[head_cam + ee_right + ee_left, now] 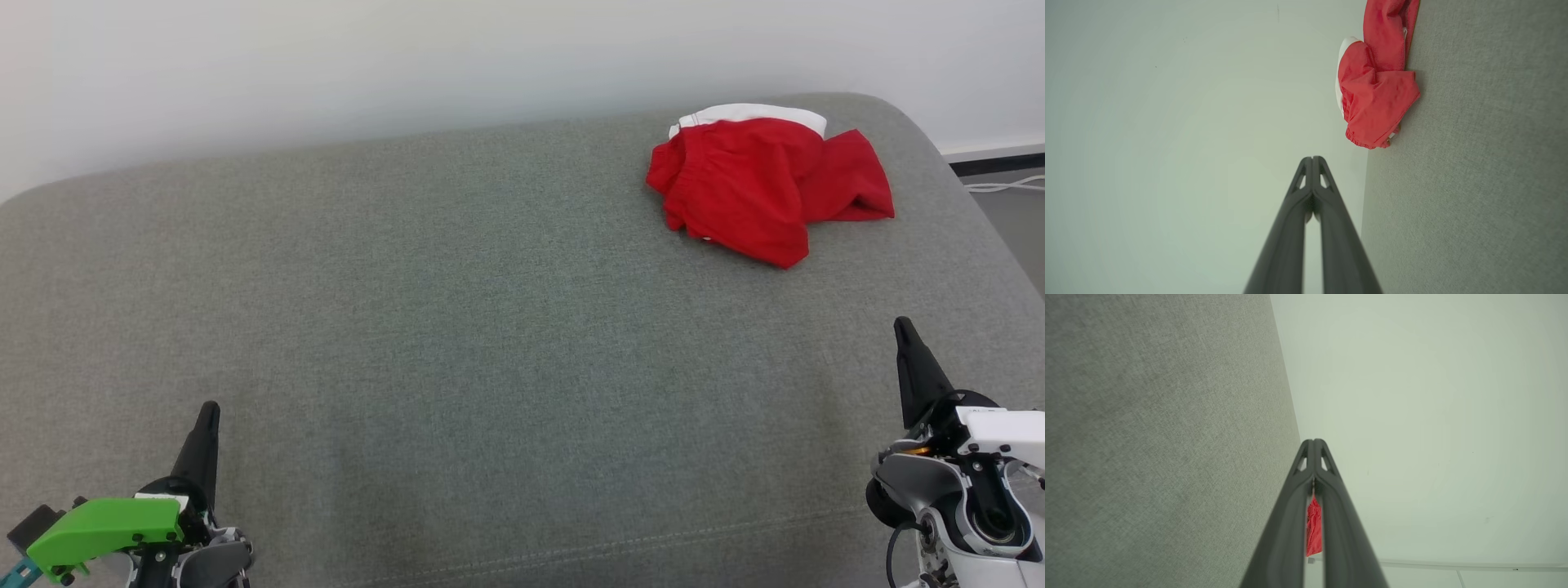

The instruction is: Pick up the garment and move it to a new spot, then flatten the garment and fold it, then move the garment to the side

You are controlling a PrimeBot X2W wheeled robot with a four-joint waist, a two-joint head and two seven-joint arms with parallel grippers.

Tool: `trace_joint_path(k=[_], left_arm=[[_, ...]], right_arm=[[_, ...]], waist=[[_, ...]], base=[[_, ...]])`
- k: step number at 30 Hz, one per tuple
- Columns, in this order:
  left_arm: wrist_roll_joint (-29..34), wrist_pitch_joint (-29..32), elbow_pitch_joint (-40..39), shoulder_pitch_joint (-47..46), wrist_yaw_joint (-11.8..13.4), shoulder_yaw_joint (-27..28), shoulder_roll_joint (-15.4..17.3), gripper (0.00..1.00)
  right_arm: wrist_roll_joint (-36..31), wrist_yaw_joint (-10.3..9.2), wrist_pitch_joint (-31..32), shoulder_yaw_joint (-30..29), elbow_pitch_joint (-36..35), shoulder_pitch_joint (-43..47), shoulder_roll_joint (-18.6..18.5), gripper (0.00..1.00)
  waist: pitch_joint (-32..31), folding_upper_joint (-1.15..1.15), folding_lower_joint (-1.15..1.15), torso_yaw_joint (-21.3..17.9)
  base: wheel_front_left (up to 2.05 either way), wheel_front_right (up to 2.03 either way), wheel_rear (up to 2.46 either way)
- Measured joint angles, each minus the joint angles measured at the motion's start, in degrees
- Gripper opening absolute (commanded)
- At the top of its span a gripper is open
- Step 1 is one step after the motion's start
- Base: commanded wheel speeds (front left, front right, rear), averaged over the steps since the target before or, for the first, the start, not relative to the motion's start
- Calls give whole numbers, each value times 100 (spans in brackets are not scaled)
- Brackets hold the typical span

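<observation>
The garment [763, 184] is a crumpled red piece with a white band, lying at the far right of the grey upholstered surface [457, 327]. In the right wrist view the garment [1376, 81] sits ahead and to the right of the fingers. A sliver of the garment [1313, 528] shows through the gap between the left fingers. My left gripper [210, 408] rests at the lower left, shut and holding nothing. My right gripper [902, 324] stands at the lower right, shut and holding nothing, well short of the garment. Both grippers [1314, 441] [1312, 158] have their tips pressed together.
A pale wall [408, 65] rises behind the surface. At the far right, floor with a white cable [1008, 186] lies past the rounded edge of the surface.
</observation>
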Motion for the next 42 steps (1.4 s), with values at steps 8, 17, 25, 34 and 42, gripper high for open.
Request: trace_joint_path(k=[8, 17, 25, 34, 42], left_arm=[[0, 0, 0, 0, 0, 2, -2, 0], [0, 1, -1, 0, 0, 4, -8, 0], [0, 1, -1, 0, 0, 7, -14, 0], [1, 1, -2, -1, 0, 9, -15, 0], [1, 2, -2, -1, 0, 11, -16, 0]], right_arm=[[0, 0, 0, 0, 0, 0, 0, 0], [0, 0, 0, 0, 0, 0, 0, 0], [0, 0, 0, 0, 0, 0, 0, 0], [0, 0, 0, 0, 0, 0, 0, 0], [0, 0, 0, 0, -1, 0, 0, 0]], waist=[[0, 0, 0, 0], [0, 0, 0, 0], [0, 0, 0, 0], [0, 0, 0, 0], [0, 0, 0, 0]], base=[[0, 0, 0], [0, 0, 0], [0, 0, 0], [0, 0, 0], [0, 0, 0]])
